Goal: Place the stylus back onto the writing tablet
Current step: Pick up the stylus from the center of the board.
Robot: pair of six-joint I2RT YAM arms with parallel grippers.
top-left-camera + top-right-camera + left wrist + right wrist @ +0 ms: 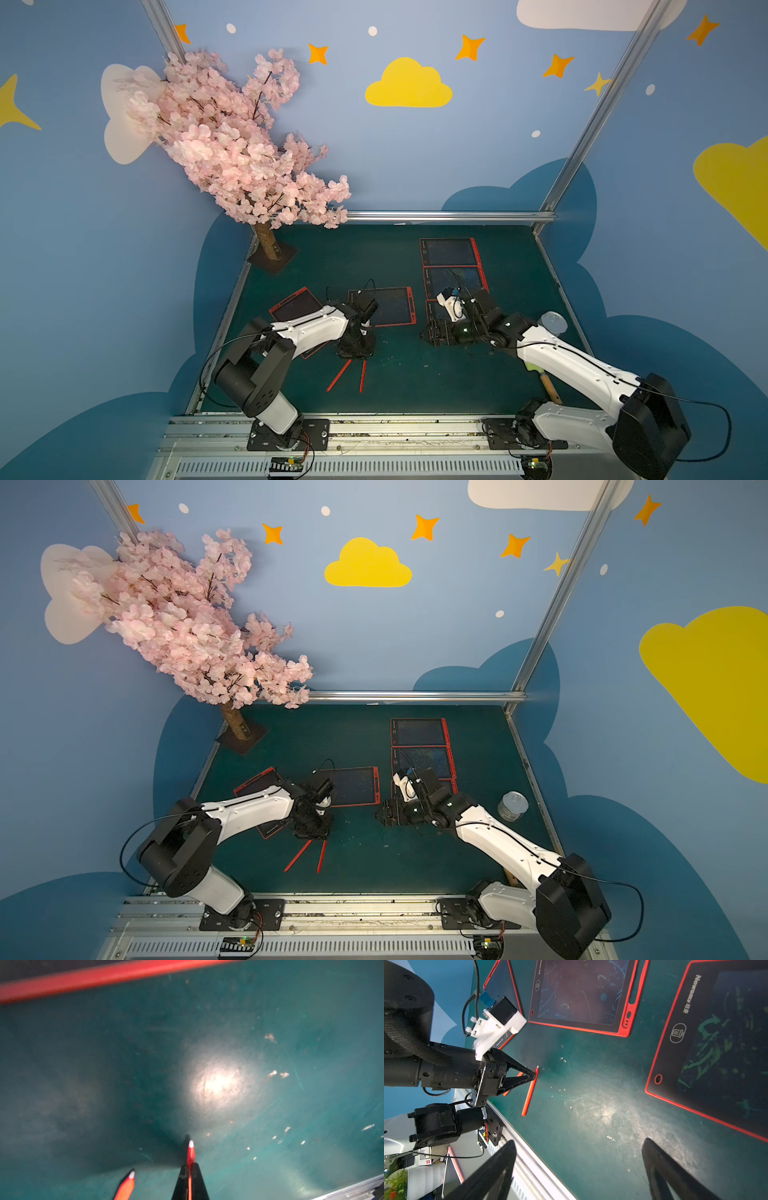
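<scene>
Two red styluses with white tips lie side by side on the green table. My left gripper (190, 1167) is shut on one stylus (190, 1153) just behind its tip, low at the table. In the right wrist view that stylus (529, 1095) slants down from the left gripper (534, 1076). Both top views show it (362, 376) (321, 856) with the second stylus (338, 376) to its left. The nearest writing tablet (390, 305), red-framed with a dark screen, lies just beyond the left gripper (357, 353). My right gripper (577, 1167) hangs open and empty over bare table.
More red-framed tablets lie at the left (296, 303) and in a row at the right (451, 251). A cherry tree (232, 145) stands in the back left corner. A tin can (552, 324) and a wooden-handled brush (548, 386) sit by the right arm.
</scene>
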